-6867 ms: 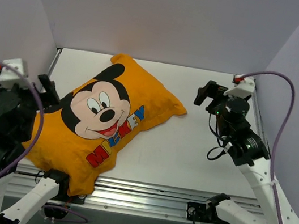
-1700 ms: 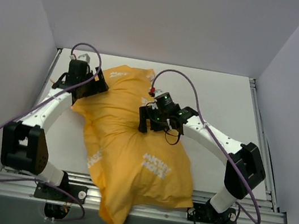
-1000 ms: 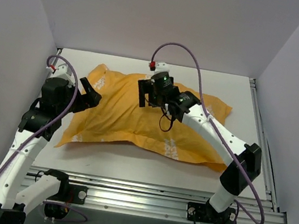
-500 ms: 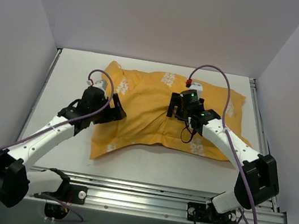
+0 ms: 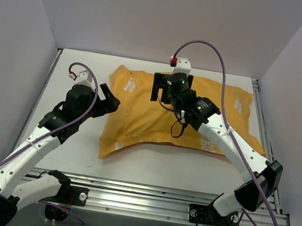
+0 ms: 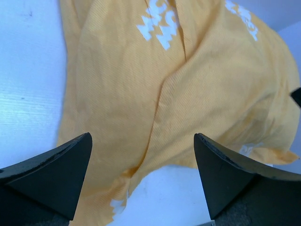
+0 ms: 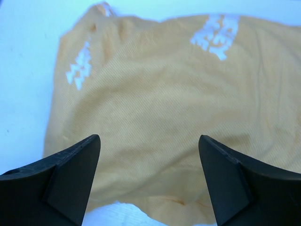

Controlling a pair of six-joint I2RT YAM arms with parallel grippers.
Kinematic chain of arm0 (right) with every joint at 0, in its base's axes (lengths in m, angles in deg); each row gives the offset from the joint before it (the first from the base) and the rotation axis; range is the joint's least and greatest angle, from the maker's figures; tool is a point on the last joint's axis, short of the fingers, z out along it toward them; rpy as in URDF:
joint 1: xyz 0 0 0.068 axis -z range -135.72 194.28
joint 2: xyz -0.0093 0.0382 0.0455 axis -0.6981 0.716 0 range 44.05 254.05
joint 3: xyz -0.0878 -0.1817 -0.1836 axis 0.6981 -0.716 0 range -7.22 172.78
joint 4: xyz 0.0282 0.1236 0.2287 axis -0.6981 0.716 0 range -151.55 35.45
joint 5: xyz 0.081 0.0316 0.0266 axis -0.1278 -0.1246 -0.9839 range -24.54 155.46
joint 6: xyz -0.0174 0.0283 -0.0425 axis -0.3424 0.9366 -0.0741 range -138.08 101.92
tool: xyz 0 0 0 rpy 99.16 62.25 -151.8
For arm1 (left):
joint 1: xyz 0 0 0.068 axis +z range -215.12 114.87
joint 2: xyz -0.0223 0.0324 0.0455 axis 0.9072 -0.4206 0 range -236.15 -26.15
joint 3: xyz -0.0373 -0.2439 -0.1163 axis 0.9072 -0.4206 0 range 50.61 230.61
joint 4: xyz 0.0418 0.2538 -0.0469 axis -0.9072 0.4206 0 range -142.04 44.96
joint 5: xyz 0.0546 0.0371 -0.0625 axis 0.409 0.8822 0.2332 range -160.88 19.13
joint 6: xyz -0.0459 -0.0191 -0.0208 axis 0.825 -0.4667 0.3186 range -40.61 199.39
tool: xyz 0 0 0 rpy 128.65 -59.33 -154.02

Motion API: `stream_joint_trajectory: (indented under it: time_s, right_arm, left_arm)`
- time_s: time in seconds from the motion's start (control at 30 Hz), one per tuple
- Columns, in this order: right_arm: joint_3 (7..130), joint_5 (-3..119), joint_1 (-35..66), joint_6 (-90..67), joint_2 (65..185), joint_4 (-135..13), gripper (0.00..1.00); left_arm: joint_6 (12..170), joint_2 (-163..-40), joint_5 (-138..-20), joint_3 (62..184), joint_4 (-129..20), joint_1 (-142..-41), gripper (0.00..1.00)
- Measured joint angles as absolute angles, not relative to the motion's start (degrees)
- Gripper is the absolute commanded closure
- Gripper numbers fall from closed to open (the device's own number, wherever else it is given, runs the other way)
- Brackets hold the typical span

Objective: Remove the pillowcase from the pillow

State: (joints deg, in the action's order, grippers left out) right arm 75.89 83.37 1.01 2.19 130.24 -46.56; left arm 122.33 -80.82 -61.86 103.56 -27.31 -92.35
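The orange pillowcase (image 5: 156,117) lies flattened across the back of the white table (image 5: 188,168), plain side up with small white prints. No white pillow shows in any view; whether it is inside I cannot tell. My left gripper (image 5: 110,102) is open at the cloth's left edge, and in the left wrist view (image 6: 143,181) the pillowcase (image 6: 188,80) fills the space ahead of the spread fingers. My right gripper (image 5: 161,89) is open above the cloth's upper middle, and the right wrist view (image 7: 148,181) looks down on the pillowcase (image 7: 164,103). Neither holds anything.
Grey walls close in the table at the back and both sides. A metal rail (image 5: 143,196) runs along the near edge by the arm bases. A loose corner of the cloth (image 5: 105,149) points toward the front.
The pillowcase has shifted right and toward the back. My left gripper has moved right to the cloth's edge. My right gripper has moved left and toward the back.
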Motion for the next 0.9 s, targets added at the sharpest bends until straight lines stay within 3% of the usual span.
stream_joint_trajectory:
  time_s: [0.2, 0.43, 0.5, 0.57, 0.67, 0.7, 0.77, 0.8, 0.83, 0.9]
  right_arm:
    - [87.2, 84.5, -0.2, -0.2, 139.7, -49.3, 0.20]
    - [91.3, 84.7, -0.9, -1.5, 152.8, -51.3, 0.22]
    - [91.4, 84.8, -0.9, -1.7, 155.3, -51.4, 0.24]
    - [91.3, 85.4, -0.9, -2.0, 157.0, -51.5, 0.33]
    - [90.9, 86.9, -0.8, -1.9, 157.5, -52.3, 0.44]
    - [90.6, 87.4, -0.8, -1.7, 157.4, -52.7, 0.48]
    - [88.7, 88.2, -0.7, -1.6, 156.7, -53.6, 0.61]
    - [87.2, 88.4, -0.5, -1.4, 156.0, -54.0, 0.66]
    - [85.6, 88.4, -0.2, -1.0, 155.2, -54.3, 0.74]
    - [82.6, 88.3, 0.7, -0.3, 153.3, -54.7, 0.81]
  left_arm:
    - [121.6, -92.1, -64.6, 104.7, -33.2, -84.8, 0.00]
    - [121.0, -105.6, -71.4, 105.5, -40.8, -84.2, 0.00]
    - [121.3, -106.9, -72.8, 105.5, -42.5, -84.2, 0.09]
    - [121.4, -107.3, -73.4, 105.3, -44.1, -84.2, 0.15]
    - [122.2, -107.4, -73.4, 103.5, -47.3, -84.3, 0.33]
    - [122.5, -107.5, -73.3, 102.7, -48.1, -84.3, 0.47]
    - [123.6, -107.6, -73.3, 100.6, -50.4, -84.3, 0.64]
    - [124.1, -107.6, -73.3, 99.6, -51.4, -84.3, 0.78]
    - [124.8, -107.6, -73.3, 98.7, -52.4, -84.4, 0.84]
    - [125.5, -107.6, -73.4, 97.1, -54.2, -84.7, 0.92]
